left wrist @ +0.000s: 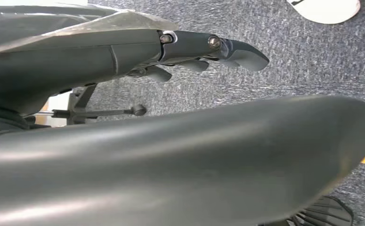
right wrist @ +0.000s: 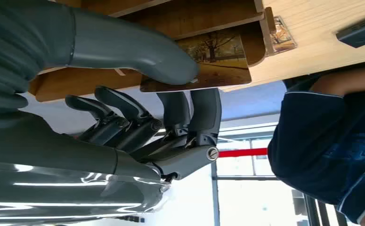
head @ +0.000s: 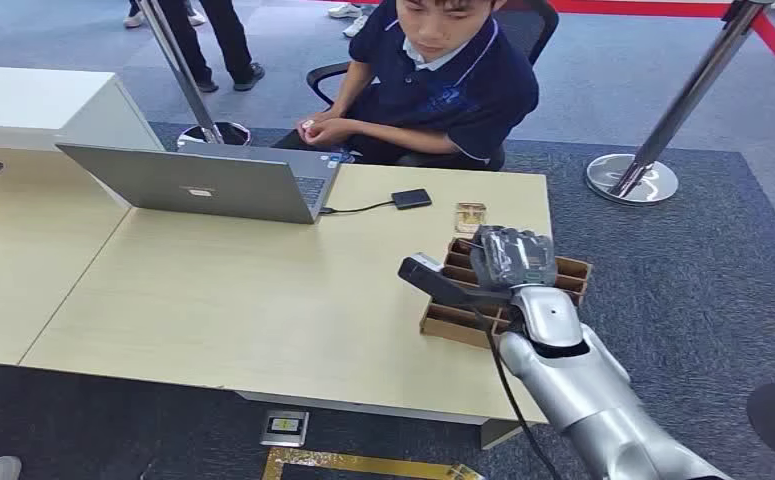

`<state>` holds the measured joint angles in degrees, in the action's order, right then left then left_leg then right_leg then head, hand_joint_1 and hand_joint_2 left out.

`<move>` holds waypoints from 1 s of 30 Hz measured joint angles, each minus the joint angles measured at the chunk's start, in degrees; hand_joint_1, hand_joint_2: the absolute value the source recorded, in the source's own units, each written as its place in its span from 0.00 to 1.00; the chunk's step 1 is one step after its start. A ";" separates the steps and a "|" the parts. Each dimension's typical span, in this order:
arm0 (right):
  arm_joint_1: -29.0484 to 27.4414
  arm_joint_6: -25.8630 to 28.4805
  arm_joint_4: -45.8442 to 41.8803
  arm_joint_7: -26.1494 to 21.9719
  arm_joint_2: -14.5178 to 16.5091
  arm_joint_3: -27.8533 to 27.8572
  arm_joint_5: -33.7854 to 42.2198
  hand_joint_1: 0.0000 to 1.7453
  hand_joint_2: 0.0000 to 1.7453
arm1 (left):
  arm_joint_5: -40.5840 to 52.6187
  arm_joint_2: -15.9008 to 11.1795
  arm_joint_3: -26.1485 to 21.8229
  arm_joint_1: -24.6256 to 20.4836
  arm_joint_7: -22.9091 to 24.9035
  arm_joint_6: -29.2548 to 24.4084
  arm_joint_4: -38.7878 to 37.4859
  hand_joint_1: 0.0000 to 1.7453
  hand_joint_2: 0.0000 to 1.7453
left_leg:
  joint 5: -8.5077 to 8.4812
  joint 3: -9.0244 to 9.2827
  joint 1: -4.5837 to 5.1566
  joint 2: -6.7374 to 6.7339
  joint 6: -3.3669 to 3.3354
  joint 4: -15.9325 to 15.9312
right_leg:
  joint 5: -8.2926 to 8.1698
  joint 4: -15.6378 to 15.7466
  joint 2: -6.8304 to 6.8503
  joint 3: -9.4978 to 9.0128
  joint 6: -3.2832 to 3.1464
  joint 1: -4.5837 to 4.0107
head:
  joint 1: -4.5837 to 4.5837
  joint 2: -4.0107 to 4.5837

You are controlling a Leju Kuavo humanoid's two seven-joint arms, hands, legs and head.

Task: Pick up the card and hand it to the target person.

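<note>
A card printed with autumn trees is pinched between the thumb and fingers of my right hand. The hand hovers over a brown cardboard divider box near the table's right edge, and the card sits at the box's opening. A second small card lies flat on the table just beyond the box. The person in a dark blue polo sits across the table, hands together. My left hand hangs over grey carpet with its fingers stretched out and nothing in them.
A silver laptop stands open at the table's far left, wired to a black drive. A stanchion base stands on the carpet at the far right. A white cabinet adjoins the table on the left.
</note>
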<state>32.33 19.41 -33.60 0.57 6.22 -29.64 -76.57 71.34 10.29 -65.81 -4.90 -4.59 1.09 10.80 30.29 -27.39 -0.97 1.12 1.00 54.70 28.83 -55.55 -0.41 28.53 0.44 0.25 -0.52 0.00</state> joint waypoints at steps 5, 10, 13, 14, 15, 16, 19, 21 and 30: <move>-1.80 -0.04 -4.62 -1.57 -0.60 0.61 -0.56 1.00 1.00 | -0.05 0.00 0.00 0.00 -0.04 0.00 0.00 0.00 0.00 | 0.00 -0.01 0.00 0.00 0.00 0.00 | 0.00 0.01 0.00 0.01 0.00 0.00 | 0.00 0.00; -4.17 -1.08 -12.76 -3.30 -1.73 0.70 -0.73 1.00 1.00 | -0.12 0.00 -0.02 0.02 -0.16 0.00 0.00 0.00 0.00 | 0.00 -0.01 0.00 0.00 0.00 0.00 | 0.00 0.00 0.00 0.01 0.00 0.00 | -0.01 0.00; -5.09 -2.18 -17.65 -4.35 -2.35 0.67 -0.54 1.00 1.00 | -0.13 0.00 -0.02 0.03 -0.28 0.00 0.00 0.00 0.00 | 0.00 -0.01 0.00 0.00 0.00 0.00 | 0.00 -0.01 0.00 0.00 0.00 0.00 | -0.01 0.00; -5.24 -2.62 -19.38 -4.70 -2.52 0.65 -0.42 1.00 1.00 | -0.13 0.00 -0.02 0.03 -0.36 0.00 0.00 0.00 0.00 | 0.00 0.00 0.00 0.00 0.00 0.00 | -0.01 -0.01 0.00 0.00 -0.01 0.00 | -0.01 0.00; -5.17 -3.10 -20.73 -4.97 -2.61 0.62 -0.25 1.00 1.00 | -0.12 0.00 -0.02 0.02 -0.45 0.00 0.00 0.00 0.00 | 0.00 0.00 0.00 0.00 0.00 0.00 | -0.01 -0.01 0.00 0.00 -0.01 0.00 | -0.01 0.00; -4.97 -3.61 -21.77 -5.21 -2.66 0.60 0.00 1.00 1.00 | -0.09 0.00 -0.02 0.01 -0.53 0.00 0.00 0.00 0.00 | 0.00 0.00 0.00 0.00 0.00 0.00 | -0.01 -0.02 0.00 0.00 -0.01 0.00 | 0.00 0.00; -3.77 -4.51 -23.03 -6.01 -2.53 0.47 1.06 1.00 1.00 | 0.00 0.00 -0.01 -0.02 -0.77 0.01 0.00 0.00 0.00 | -0.01 0.00 0.00 0.00 0.00 0.00 | -0.01 -0.03 0.00 0.00 -0.01 0.00 | 0.00 0.00; -2.66 -4.27 -22.57 -6.63 -2.19 0.28 1.85 1.00 1.00 | 0.09 0.00 -0.01 -0.04 -0.93 0.04 0.00 0.00 0.00 | -0.01 0.00 0.00 0.00 0.01 0.00 | -0.01 -0.04 0.00 0.00 -0.02 0.00 | 0.00 0.00; 3.32 0.62 -12.05 -6.95 1.27 0.07 3.76 1.00 1.00 | 0.99 0.04 0.00 -0.21 -1.27 0.13 0.00 0.00 0.00 | -0.03 0.01 0.00 0.00 0.02 0.00 | -0.01 -0.07 0.00 0.00 -0.02 0.00 | 0.00 0.00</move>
<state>35.65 20.03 -45.65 -6.38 7.49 -29.57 -72.81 72.33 10.34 -65.81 -5.11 -5.86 1.22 10.80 30.27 -27.38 -0.97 1.12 1.02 54.70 28.82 -55.62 -0.41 28.53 0.43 0.25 -0.52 0.00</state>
